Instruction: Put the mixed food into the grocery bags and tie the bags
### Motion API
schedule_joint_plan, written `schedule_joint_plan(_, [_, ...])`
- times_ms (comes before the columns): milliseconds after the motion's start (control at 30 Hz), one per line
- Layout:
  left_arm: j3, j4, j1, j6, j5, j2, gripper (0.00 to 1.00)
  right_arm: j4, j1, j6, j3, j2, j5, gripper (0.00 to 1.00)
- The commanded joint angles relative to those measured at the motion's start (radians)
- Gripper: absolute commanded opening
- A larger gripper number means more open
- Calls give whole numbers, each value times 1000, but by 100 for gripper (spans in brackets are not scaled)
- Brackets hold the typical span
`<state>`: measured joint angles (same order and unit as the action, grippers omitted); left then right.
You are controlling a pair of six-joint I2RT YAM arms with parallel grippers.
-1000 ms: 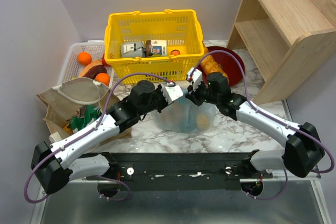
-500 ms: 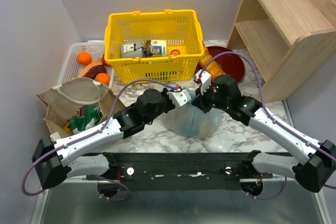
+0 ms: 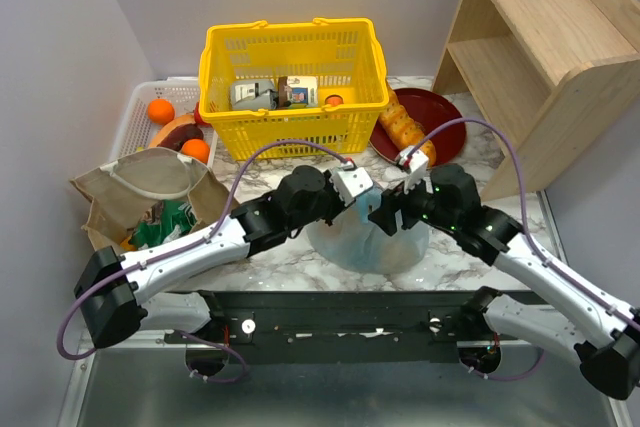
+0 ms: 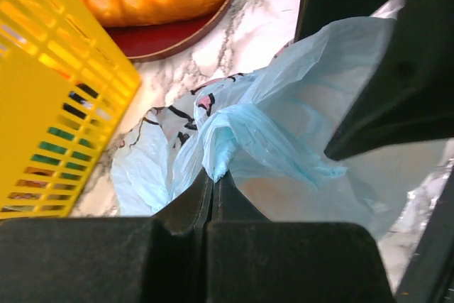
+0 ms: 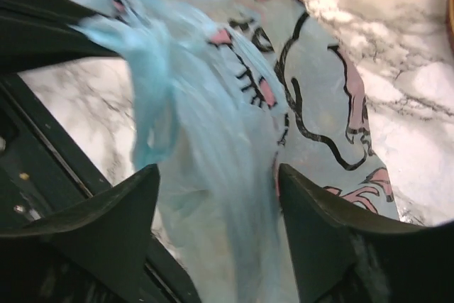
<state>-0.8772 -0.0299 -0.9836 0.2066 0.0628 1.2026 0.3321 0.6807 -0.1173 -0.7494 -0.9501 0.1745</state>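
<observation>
The scene is lit brightly and evenly from overhead. In the top view only soft, pale shadows are cast on the marble table (image 3: 470,162) around the light-blue bag (image 3: 365,247), a dull sheen is seen on the marble just in front of the bag, and everything is rendered sharply. In the left wrist view the bag is shown bright and fairly crisp, while the left gripper (image 4: 213,182) below it is reduced to a dark, unfocused mass. In the right wrist view the bag's left part is smeared by motion blur, its print further right is kept clearer, and the right gripper (image 5: 218,172) is left dark and soft.
</observation>
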Motion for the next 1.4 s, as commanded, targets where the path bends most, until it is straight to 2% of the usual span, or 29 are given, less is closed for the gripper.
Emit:
schedule_joint_plan(0, [-95,-93,45,-173,-151,25,0,14,-1,-82,-93,125,-1,82])
schedule_joint_plan(167, [-105,-99,124,-266,-288,12,0,111,-1,-218,-139,218,-73,92])
schedule_joint_plan(233, [-111,-93,160,-297,-348,9,0,107,-1,-344,-120,257,-95,95])
schedule_joint_plan(300, [-114,-88,203,-329,-432,18,0,53,-1,-495,-99,269,-72,99])
schedule_joint_plan(333, [-120,-96,209,-334,-446,26,0,7,-1,-549,-50,272,-9,100])
schedule_joint_plan(433, [-154,-136,218,-349,-488,52,0,-241,0,-810,92,271,95,100])
schedule_joint_plan(467, [-160,-142,221,-355,-503,60,0,-360,5,-865,135,272,100,100])
schedule_joint_plan(500, [-169,-143,227,-371,-536,67,0,-405,10,-951,169,278,91,100])
schedule_joint_plan(600, [-172,-139,238,-389,-599,75,0,-456,20,-1028,251,295,33,100])
schedule_joint_plan(833, [-148,-101,263,-423,-613,68,0,-622,28,-1162,367,315,-20,100])
schedule_joint_plan(933, [-129,-47,276,-449,-653,61,0,-643,28,-1130,355,281,-30,93])
schedule_joint_plan(967, [-129,-44,281,-453,-676,61,0,-643,28,-1118,351,272,-35,83])
schedule_joint_plan(1133, [-134,-33,286,-477,-701,64,0,-642,29,-1032,326,205,-56,66])
schedule_joint_plan(1167, [-132,-28,286,-478,-701,61,0,-646,29,-1029,323,197,-52,59])
schedule_joint_plan(1233, [-123,-6,287,-487,-696,54,0,-648,31,-1000,318,185,-44,51])
schedule_joint_plan(1267, [-117,8,290,-490,-693,49,0,-631,34,-993,309,171,-46,38])
schedule_joint_plan(1333, [-100,25,293,-512,-687,43,0,-628,42,-972,309,154,-53,24])
schedule_joint_plan(1367, [-97,44,292,-518,-687,40,0,-630,48,-967,308,140,-56,12])
